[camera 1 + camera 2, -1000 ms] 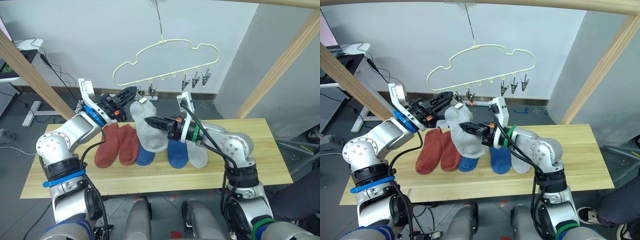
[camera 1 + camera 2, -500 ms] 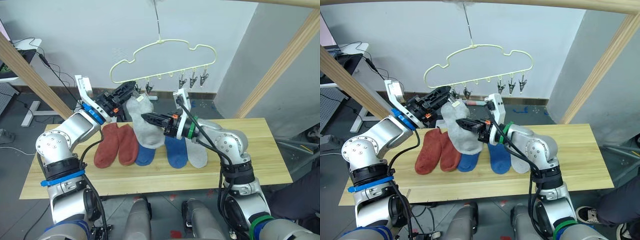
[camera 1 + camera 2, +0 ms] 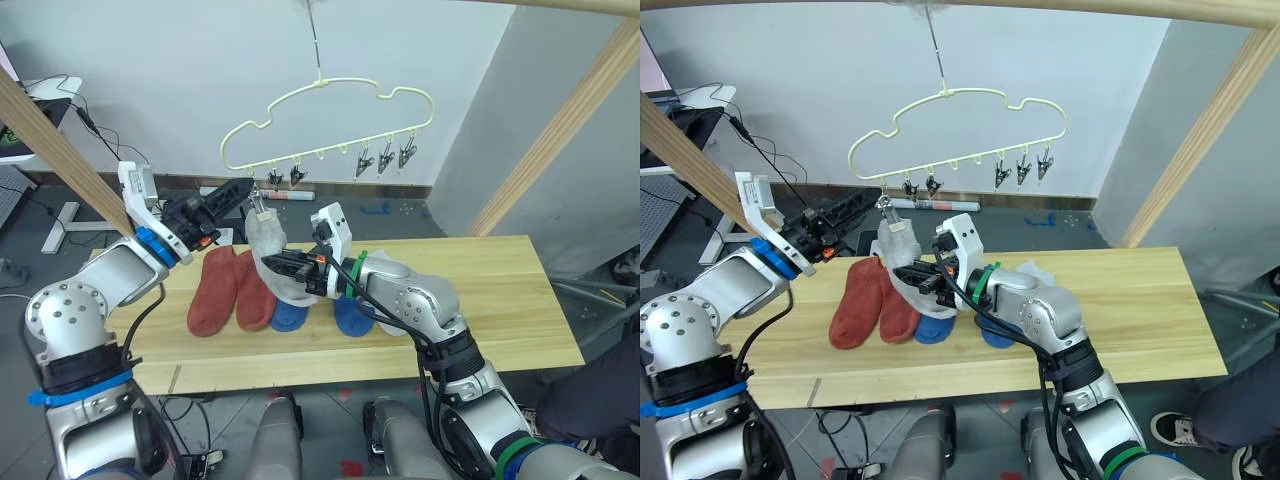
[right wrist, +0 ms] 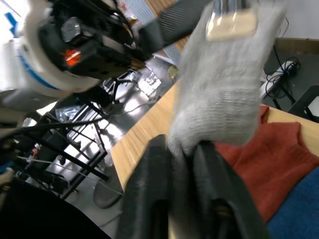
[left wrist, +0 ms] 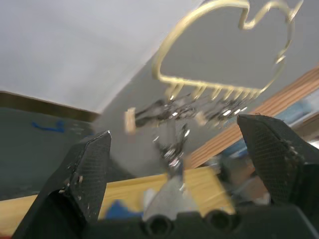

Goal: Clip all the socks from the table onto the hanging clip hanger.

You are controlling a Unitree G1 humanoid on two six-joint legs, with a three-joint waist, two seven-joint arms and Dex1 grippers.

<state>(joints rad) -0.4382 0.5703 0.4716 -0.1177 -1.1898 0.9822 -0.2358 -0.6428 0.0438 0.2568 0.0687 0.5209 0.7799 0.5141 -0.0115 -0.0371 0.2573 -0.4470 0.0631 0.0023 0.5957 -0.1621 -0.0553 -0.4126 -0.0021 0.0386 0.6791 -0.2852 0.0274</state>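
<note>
The table (image 3: 480, 330) is running across the near part of the scene, its light planks bare at the 3 o'clock end. On it, toward 9 o'clock, two rust-red socks (image 3: 228, 292) are lying side by side and touching. Just beside them, blue socks (image 3: 290, 316) are peeking out from under the right arm, and a second light grey sock (image 3: 1040, 272) is lying partly hidden behind that arm.

Above the table's middle, the right gripper (image 3: 270, 265) is pointing toward 9 o'clock, its two black fingers (image 4: 209, 199) pinching the lower part of a grey sock (image 3: 270, 245), as the right wrist view shows. The sock is hanging roughly upright, its top edge caught in a metal clip (image 3: 883, 204) with a small pale tag.

A little farther back, at about 10 o'clock, the left gripper (image 3: 238, 190) is drawing back from that clip. In the left wrist view its fingers (image 5: 82, 174) are standing wide apart, holding nothing, with the clip between them farther ahead.

Farthest back and highest, at 12 o'clock, the clip hanger (image 3: 325, 120) is hanging by its hook, with more clips (image 3: 380, 160) dangling free along its lower bar.
</note>
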